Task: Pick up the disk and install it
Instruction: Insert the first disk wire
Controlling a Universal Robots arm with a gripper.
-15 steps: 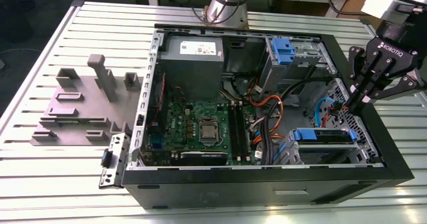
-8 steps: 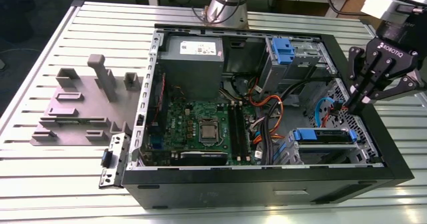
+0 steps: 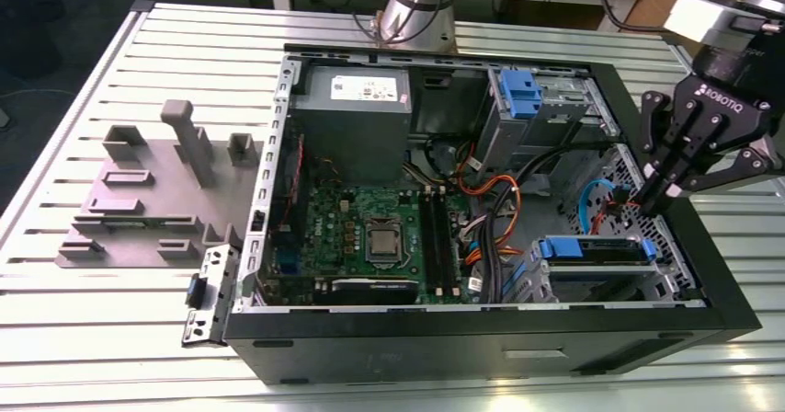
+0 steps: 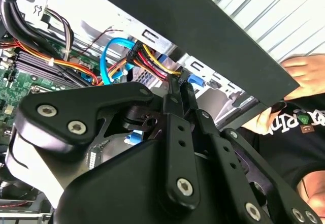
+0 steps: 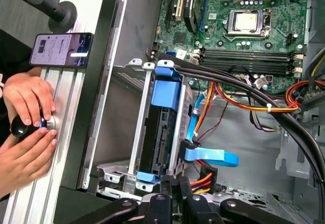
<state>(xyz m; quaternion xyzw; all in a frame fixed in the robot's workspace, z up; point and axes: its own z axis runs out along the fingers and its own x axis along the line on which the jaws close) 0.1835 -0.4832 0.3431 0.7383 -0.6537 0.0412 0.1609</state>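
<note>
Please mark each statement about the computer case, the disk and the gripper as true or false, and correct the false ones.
1. The disk sits inside a metal bay of the open computer case. True.
2. The gripper holds the disk in the air above the table. False: its fingers are closed on a cable, beside the bay inside the case.
3. The side panel of the case is closed. False: the motherboard is exposed.
4. In the first wrist view, a person's hands rest near a phone. True.

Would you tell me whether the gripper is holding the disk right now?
No: in the exterior view the gripper is shut on a cable, above the disk seated in its bay.
</note>
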